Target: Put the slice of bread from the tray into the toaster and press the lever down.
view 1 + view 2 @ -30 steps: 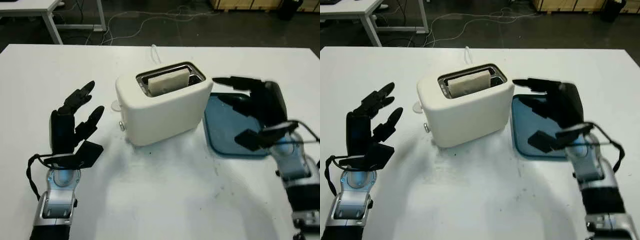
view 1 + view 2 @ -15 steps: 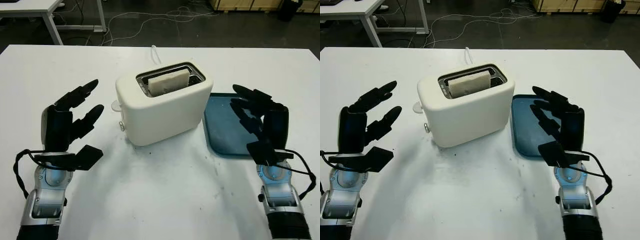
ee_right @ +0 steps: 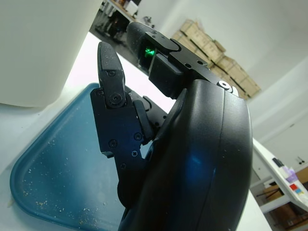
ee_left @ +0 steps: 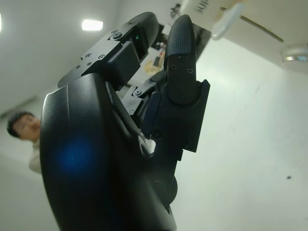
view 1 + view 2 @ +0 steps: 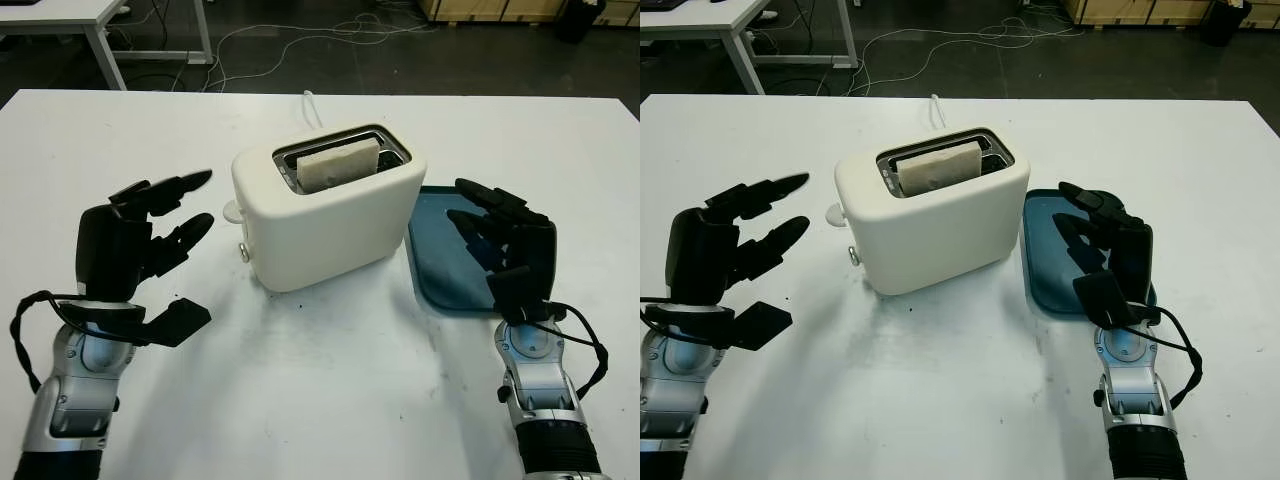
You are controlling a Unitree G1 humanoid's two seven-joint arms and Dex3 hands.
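In the toaster (image 5: 330, 215) slot I see the slice of bread (image 5: 338, 165) standing, my empty left hand (image 5: 135, 250) wide beside its lever (image 5: 233, 211), my right hand (image 5: 505, 250) empty over the tray (image 5: 440, 270), and a glancing press could shove the toaster along the bench (image 5: 320, 390).

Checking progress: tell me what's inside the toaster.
A slice of bread stands in the slot of the toaster, its top edge showing. Its lower part is hidden by the toaster's walls.
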